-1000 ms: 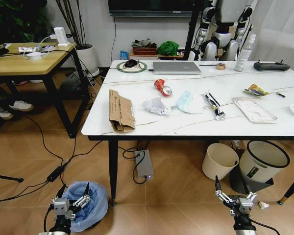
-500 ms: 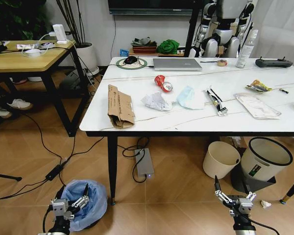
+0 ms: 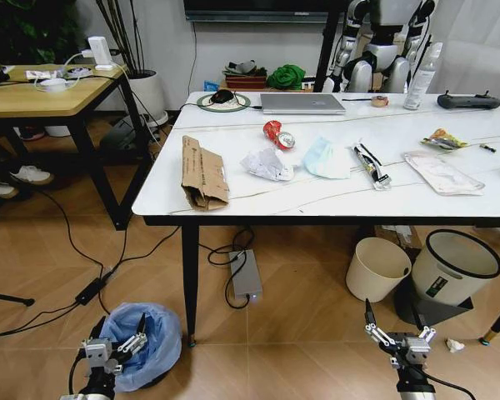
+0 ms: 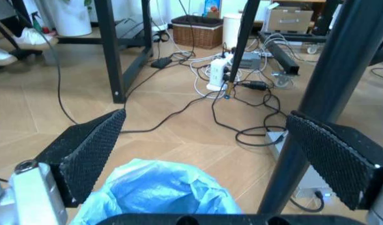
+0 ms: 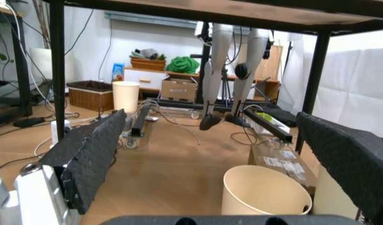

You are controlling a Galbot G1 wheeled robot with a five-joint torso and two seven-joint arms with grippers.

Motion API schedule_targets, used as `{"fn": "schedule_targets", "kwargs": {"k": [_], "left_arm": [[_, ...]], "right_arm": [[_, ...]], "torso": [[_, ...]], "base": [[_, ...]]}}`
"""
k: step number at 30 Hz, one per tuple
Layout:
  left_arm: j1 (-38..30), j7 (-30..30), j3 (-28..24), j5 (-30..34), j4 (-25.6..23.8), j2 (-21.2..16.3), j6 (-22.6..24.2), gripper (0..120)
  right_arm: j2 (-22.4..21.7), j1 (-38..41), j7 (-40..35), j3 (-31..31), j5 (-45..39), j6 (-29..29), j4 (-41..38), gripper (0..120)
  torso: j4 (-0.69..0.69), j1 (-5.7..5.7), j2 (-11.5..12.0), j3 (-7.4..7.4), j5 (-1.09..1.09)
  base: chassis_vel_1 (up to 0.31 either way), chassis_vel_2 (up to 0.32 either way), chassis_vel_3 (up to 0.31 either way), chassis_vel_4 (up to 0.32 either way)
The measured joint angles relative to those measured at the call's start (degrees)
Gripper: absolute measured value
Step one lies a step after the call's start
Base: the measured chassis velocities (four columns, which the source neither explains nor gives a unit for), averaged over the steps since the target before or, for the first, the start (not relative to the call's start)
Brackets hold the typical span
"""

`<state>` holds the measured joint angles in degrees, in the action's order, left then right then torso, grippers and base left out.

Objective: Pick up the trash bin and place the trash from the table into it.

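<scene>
Clearly, from the head view, the trash bin point(image 3: 143, 346) sits on the floor at the robot's left, close by the front-left black leg of the worktop point(image 3: 333, 196), its blue bag puffed over the rim. The left gripper point(image 3: 111, 348) hangs right at the bin's near edge, overlapping the bag, with its fingers spread and nothing between them. The right gripper point(image 3: 397, 340) is also spread and empty, but well away on the right, nearer the cream round bin point(image 3: 375, 268) and the white bin with black rim point(image 3: 454, 265). So the left arm is plainly the nearer one, and the bin lies just ahead of it and slightly toward the robot's middle. The trash stays on the worktop above: folded brown cardboard point(image 3: 202, 172), crushed red can point(image 3: 277, 135), crumpled white tissue point(image 3: 267, 163) and light blue face mask point(image 3: 327, 158).

From the left wrist view, the blue bag point(image 4: 157, 190) rises between the two black pads point(image 4: 91, 152), slightly nearer one pad than centred, with a worktop leg point(image 4: 322, 98) standing close on the other side. I judge that the gripper must go down and forward to take the rim while keeping off that leg.

From the right wrist view, the open pads point(image 5: 91, 157) frame the cream round bin point(image 5: 266, 191), not the lined one.
</scene>
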<state>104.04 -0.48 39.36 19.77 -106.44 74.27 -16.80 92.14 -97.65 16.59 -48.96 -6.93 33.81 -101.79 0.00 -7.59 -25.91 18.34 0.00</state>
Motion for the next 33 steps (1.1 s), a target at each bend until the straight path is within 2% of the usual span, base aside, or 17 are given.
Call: {"fn": "schedule_targets", "kwargs": {"k": [21,27,33], "left_arm": [[-0.6,-0.3,0.2,0.6,0.7,0.2,0.3,100],[-1.8,-1.1,1.5,2.1,2.4,-0.4,1.5,100],[-4.8,-1.8,3.9,6.7,6.1,-2.0,4.9,100]], "right_arm": [[0.0,-0.1,0.0,0.0,-0.2,0.0,-0.3,100],[0.0,-0.1,0.0,0.0,-0.3,0.1,-0.1,100],[0.0,0.1,0.0,0.2,-0.4,0.5,0.7,100]], "torso": [[0.00,1.48,4.5,-3.05,0.00],[0.00,1.90,5.8,-3.93,0.00],[0.00,2.35,7.2,-4.86,-0.01]], "base": [[0.000,0.000,0.000,0.000],[0.000,0.000,0.000,0.000],[0.000,0.000,0.000,0.000]]}}
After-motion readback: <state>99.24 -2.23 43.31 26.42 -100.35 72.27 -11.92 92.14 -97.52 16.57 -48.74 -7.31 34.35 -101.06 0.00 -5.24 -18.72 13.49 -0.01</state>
